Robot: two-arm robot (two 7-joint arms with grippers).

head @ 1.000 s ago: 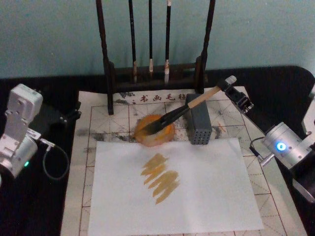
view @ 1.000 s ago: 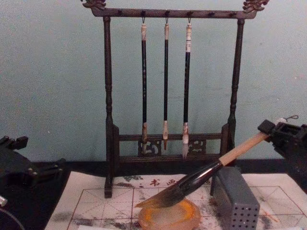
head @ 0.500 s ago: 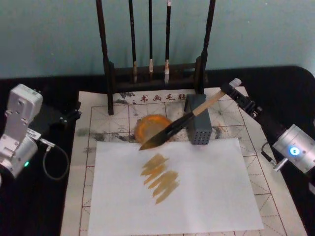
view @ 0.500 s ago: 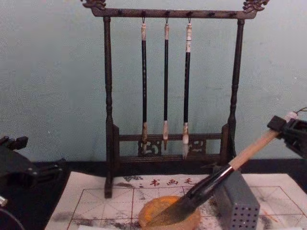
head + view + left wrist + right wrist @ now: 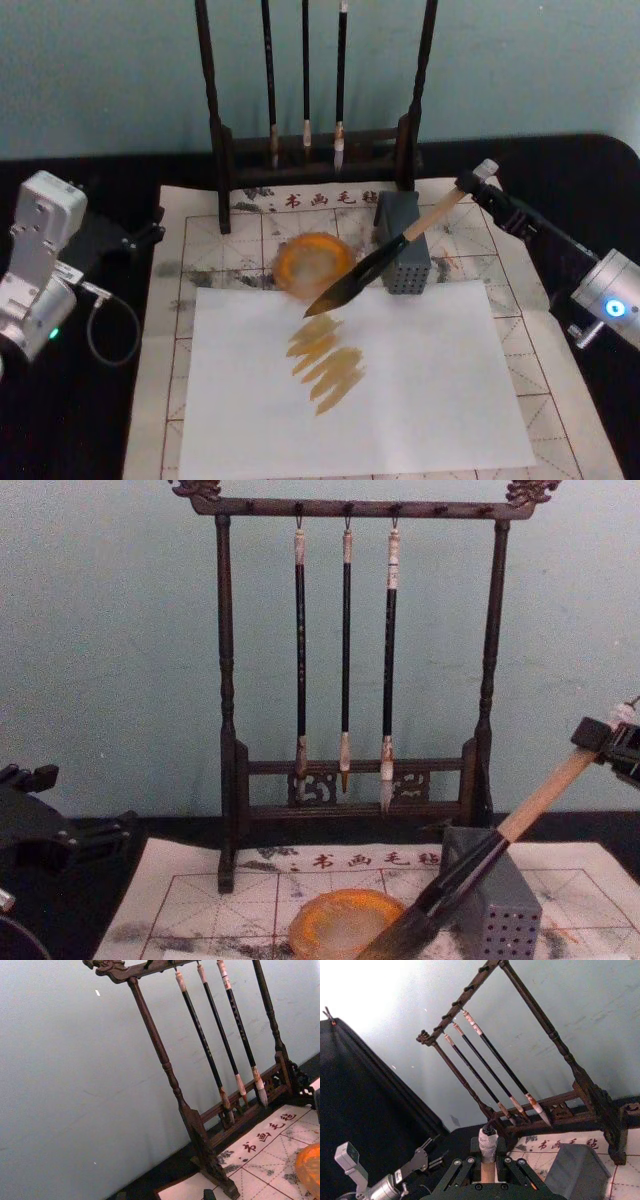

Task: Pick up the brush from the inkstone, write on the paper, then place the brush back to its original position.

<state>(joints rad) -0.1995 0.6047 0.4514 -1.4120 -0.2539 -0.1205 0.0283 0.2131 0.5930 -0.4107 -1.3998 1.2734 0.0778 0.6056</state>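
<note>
Lifted off the inkstone (image 5: pixel 312 262) within the last second and swung toward the robot: brush (image 5: pixel 385 257), slanted, dark tip now over the far edge of the paper (image 5: pixel 400 400), right at the top of the ochre strokes already there; touching or hovering, impossible to tell. Gripped at the white-wrapped end, fingers closed tight, by the right gripper (image 5: pixel 478 186), up beyond the grey block (image 5: pixel 405 262). Likely reloaded and heading into another stroke, with return to the dish not yet due. Left gripper (image 5: pixel 135 238) parked at the left of the desk (image 5: pixel 80 420).

right gripper (image 5: pixel 472 186): clamped on the brush (image 5: pixel 390 250) handle end
brush tip: over the plain sheet (image 5: pixel 400 400) top edge, beside the inkstone (image 5: pixel 312 262)
left gripper (image 5: pixel 140 238): parked left
</note>
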